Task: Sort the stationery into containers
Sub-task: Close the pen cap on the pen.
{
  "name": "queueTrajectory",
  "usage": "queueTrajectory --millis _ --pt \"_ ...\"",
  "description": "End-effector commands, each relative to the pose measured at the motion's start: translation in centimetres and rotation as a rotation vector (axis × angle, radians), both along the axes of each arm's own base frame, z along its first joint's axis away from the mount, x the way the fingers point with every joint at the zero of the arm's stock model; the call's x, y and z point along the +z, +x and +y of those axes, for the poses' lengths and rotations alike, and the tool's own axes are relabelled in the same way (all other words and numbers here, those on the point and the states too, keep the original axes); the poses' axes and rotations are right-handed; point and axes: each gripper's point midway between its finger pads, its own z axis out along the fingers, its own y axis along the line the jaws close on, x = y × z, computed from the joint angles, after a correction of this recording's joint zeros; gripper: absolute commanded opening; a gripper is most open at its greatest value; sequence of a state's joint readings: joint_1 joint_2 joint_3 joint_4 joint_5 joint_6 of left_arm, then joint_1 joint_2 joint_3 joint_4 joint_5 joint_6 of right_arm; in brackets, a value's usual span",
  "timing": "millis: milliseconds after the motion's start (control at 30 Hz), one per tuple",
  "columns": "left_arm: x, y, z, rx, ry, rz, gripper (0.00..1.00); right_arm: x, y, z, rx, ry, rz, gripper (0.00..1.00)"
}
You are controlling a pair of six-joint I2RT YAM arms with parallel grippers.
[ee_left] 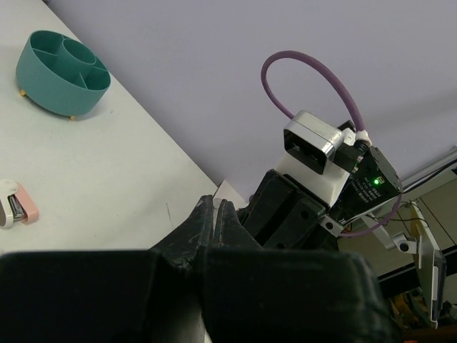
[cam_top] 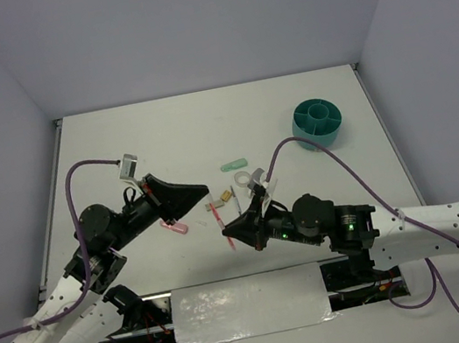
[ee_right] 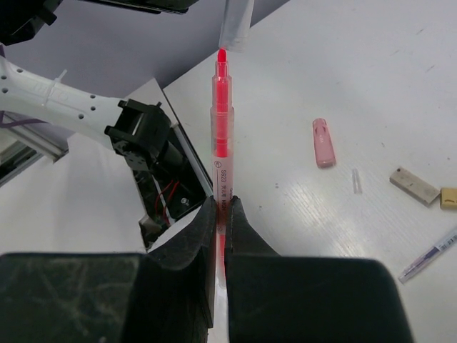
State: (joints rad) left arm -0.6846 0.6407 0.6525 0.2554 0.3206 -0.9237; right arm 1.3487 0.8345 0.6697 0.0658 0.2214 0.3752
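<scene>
Several stationery pieces [cam_top: 233,165] loose on the tabletop [cam_top: 118,147], so likely an early carry: clamps the thin pink pen [ee_right: 222,128] in the right end effector [cam_top: 229,227] at mid-frame, shuts the left end effector [ee_left: 216,214] on the pen's clear cap, next calls for a swing to the teal organiser cup [cam_top: 319,123], upper right.

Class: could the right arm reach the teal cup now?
Probably yes: the round teal plastic organiser cup stands unobstructed on its side, though the right end effector faces away, gripping a pink pen.
</scene>
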Motion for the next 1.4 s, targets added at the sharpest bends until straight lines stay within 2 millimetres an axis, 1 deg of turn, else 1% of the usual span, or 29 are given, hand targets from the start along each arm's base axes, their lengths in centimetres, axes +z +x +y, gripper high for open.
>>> queueTrajectory --millis 0,100,267,667,1000,1167,1367 --pt "1.4 -0.6 -0.1 -0.027 -0.04 -0.046 0.0 2.7 0.3 -0.2 -0.017 0.052 -0.029 0.0" --pt "1.6 -0.5 0.1 -0.011 -0.042 -0.046 0.0 2.4 0.2 -0.1 -0.011 0.042 -0.025 0.0" --pt "2.5 -0.4 0.5 0.012 -0.051 -0.068 0.0 1.8 0.0 0.2 0.007 0.034 -0.013 0.0" --pt "2.1 -0.3 0.4 0.012 -0.049 -0.063 0.0 2.1 0.4 -0.7 -0.032 0.046 -0.017 0.0" --pt "2.0 -0.7 0.0 -0.023 -0.062 -0.056 0.0 2.2 0.8 -0.6 -0.05 0.038 -0.021 0.0" --pt "2.0 -0.8 0.0 -0.031 -0.062 -0.066 0.0 2.8 0.8 -0.6 -0.048 0.051 -0.025 0.0" --pt "1.2 -0.6 -0.2 -0.033 -0.045 -0.062 0.0 3.8 0.7 -0.5 -0.036 0.066 -0.033 0.0"
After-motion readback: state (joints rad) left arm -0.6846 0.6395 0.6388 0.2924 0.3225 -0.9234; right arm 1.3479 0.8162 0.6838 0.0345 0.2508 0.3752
